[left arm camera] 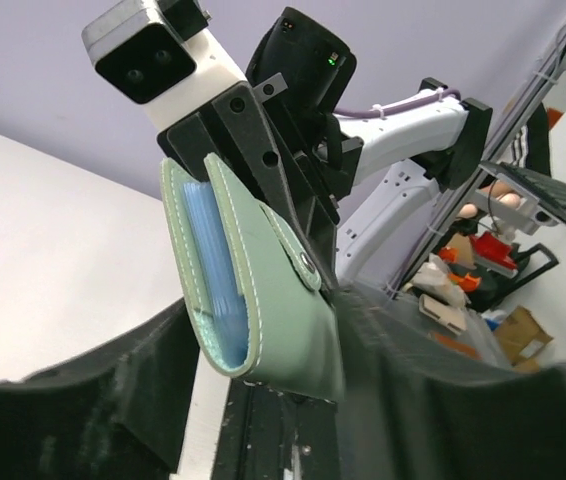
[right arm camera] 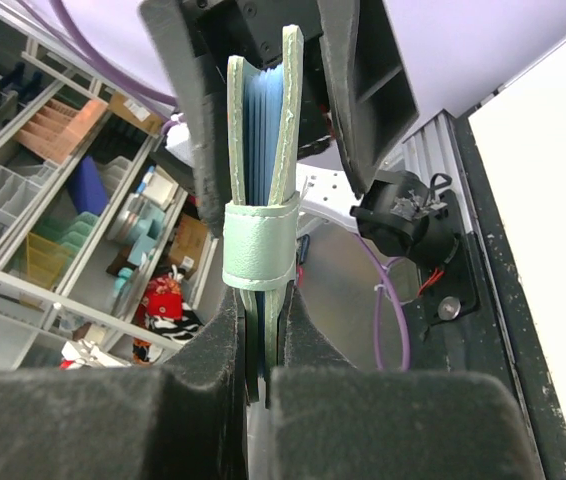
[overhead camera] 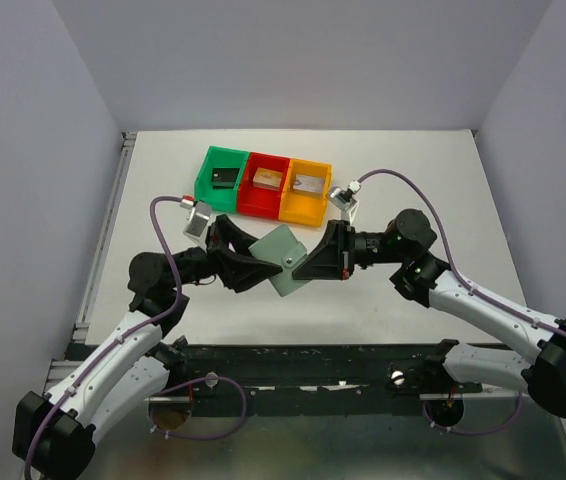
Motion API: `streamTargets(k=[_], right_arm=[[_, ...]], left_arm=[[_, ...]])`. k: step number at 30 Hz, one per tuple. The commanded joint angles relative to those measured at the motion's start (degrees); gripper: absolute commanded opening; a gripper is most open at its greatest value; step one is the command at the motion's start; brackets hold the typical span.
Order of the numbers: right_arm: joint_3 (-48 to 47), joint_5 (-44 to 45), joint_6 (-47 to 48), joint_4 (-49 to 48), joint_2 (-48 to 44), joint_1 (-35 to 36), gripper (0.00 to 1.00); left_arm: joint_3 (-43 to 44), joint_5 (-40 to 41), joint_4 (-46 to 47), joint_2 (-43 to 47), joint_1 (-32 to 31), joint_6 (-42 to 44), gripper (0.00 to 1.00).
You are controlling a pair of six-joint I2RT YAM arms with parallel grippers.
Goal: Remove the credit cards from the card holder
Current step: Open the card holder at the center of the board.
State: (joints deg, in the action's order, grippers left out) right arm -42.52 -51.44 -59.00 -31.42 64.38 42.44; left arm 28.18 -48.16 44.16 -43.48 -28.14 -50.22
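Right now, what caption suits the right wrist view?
Right gripper pinches the folded grey-green card holder; left gripper straddles its far end.

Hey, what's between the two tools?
The card holder, clamped by the right tool, the left tool open around its far edge; the right wrist view shows it.

Overhead view: bright, even, diffuse light; white table (overhead camera: 483, 200) close to glare, soft faint shadows beneath both arms. Wrist views: each tool's own fingers (right arm camera: 93, 420), nearest the lens, dark and blurred; card holder (right arm camera: 260, 250) just ahead of them sharp, stitching legible; background beyond soft; mild edge distortion.
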Motion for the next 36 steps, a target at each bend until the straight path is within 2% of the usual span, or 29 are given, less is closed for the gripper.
streamTargets(k=[1,11,13,16,18,21,28,30,31,32,33,36], right_arm=[[1.04,-1.03,-3.48,-8.3,1.01,0.19,0.01],[2.27,-1.91,-6.21,-13.93,3.56,-0.42,0.0],[2.27,-2.17,-6.47,-14.37,3.91,-0.42,0.0],[2.18,-2.44,-6.47,-14.64,4.35,-0.51,0.0],[1.92,-2.79,-6.39,-14.81,4.44,-0.51,0.01],[1.83,-2.96,-5.95,-14.55,4.53,-0.51,0.0],[1.92,-3.23,-4.64,-12.71,4.44,-0.51,0.01],[1.13,-3.05,-1.66,-7.98,3.65,-0.51,0.22],[0.43,-2.79,0.79,-4.04,2.78,-0.6,0.37],[-0.62,-1.83,4.39,1.83,1.81,-0.51,0.45],[-1.68,-0.34,7.82,7.37,0.32,-0.51,0.53],[-4.75,7.9,19.5,25.73,-4.6,-0.51,0.67]], left_arm=[[-1.99,1.32,4.44,0.42,0.72,-1.55,0.59],[-4.01,2.11,6.55,1.73,2.12,-3.48,0.56],[-4.28,1.93,6.55,2.0,2.39,-3.75,0.58],[-4.37,1.93,5.85,2.35,2.65,-3.92,0.7],[-4.37,1.76,5.76,2.26,2.74,-3.84,0.7],[-4.37,1.32,6.29,2.09,2.83,-4.1,0.61],[-4.19,0.09,7.6,1.21,2.92,-4.98,0.29],[-4.28,-0.09,7.52,1.21,2.92,-5.07,0.24],[-4.19,-0.18,7.0,1.38,2.92,-5.07,0.22],[-4.19,-0.18,6.47,1.56,3.0,-4.98,0.2],[-4.19,-0.27,5.59,1.91,3.0,-4.89,0.19],[-3.67,0.26,0.34,3.49,3.18,-3.23,0.16]])
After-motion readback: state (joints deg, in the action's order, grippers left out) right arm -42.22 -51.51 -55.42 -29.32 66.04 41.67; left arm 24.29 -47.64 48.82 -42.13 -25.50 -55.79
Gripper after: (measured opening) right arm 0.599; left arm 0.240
